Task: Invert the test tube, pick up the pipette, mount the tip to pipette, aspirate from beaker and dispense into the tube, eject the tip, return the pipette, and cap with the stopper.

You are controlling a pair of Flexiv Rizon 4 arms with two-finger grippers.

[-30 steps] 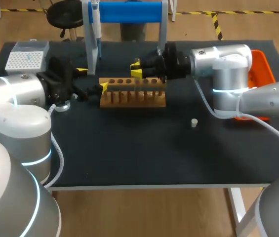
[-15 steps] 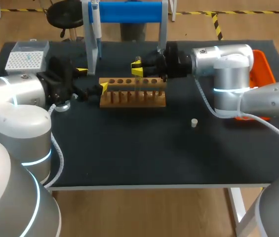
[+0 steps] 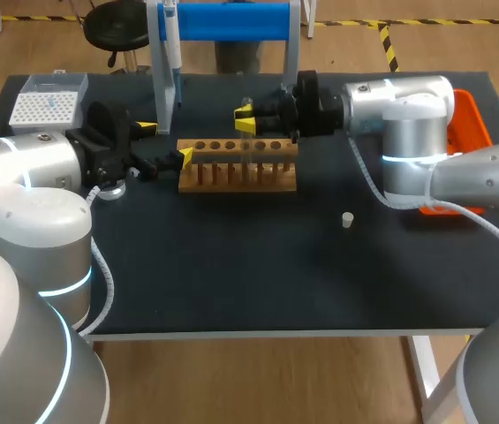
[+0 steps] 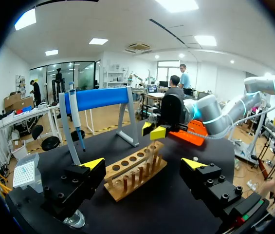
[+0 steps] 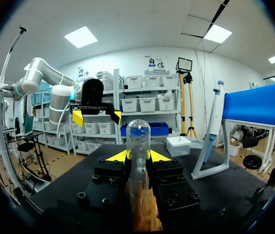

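Observation:
My right gripper (image 3: 245,120) hangs over the wooden tube rack (image 3: 236,165), shut on a clear glass test tube (image 5: 138,141). The tube stands upright between the fingers with its rounded closed end up. My left gripper (image 3: 162,143) is open just left of the rack, nothing between its fingers (image 4: 92,163). The rack (image 4: 135,170) lies ahead of it, with my right gripper (image 4: 153,130) beyond. The pipette (image 3: 171,44) hangs on the blue-topped stand. A small white stopper (image 3: 347,219) lies on the mat right of the rack. A glass beaker (image 4: 74,219) sits under the left gripper.
A tip box (image 3: 46,104) stands at the back left corner. An orange tray (image 3: 465,124) sits at the right edge behind my right arm. The stand's legs (image 3: 165,88) rise just behind the rack. Black mat stretches to the front edge.
My right gripper has risen a little above the rack with the tube. The left arm has stayed still.

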